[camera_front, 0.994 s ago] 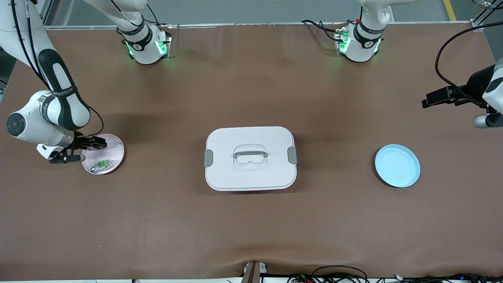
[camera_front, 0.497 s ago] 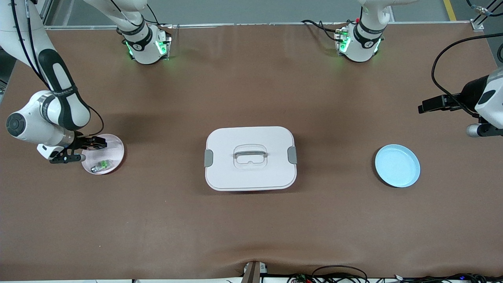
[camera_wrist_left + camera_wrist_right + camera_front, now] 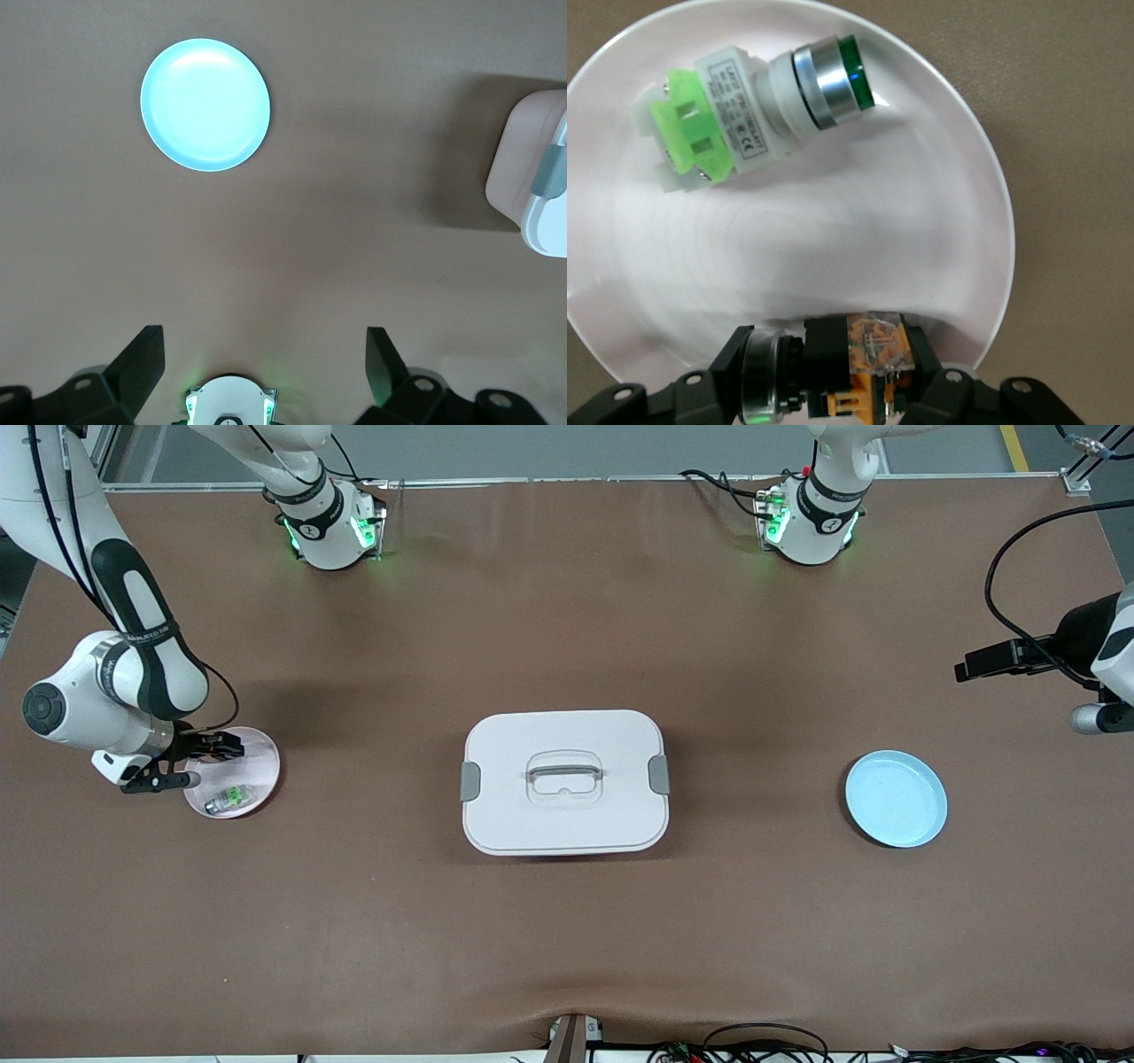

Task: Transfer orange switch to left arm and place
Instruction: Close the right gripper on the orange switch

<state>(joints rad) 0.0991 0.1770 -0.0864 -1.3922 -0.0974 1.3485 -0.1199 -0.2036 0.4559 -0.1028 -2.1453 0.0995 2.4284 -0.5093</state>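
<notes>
1. Since a second ago, the right gripper [image 3: 215, 751] has closed its fingers on the orange switch [image 3: 864, 363] over the pink plate [image 3: 263, 757]; the left arm's wrist has drifted slightly near its table end.
2. Only the right wrist view shows the grip; the front view hides the orange switch.
3. The left wrist view shows the left gripper [image 3: 266, 367] spread wide, empty, above bare table near the blue plate [image 3: 896, 798].
4. Count: two plates, one box [image 3: 564, 781], one green switch [image 3: 228, 799] lying on the pink plate.
</notes>
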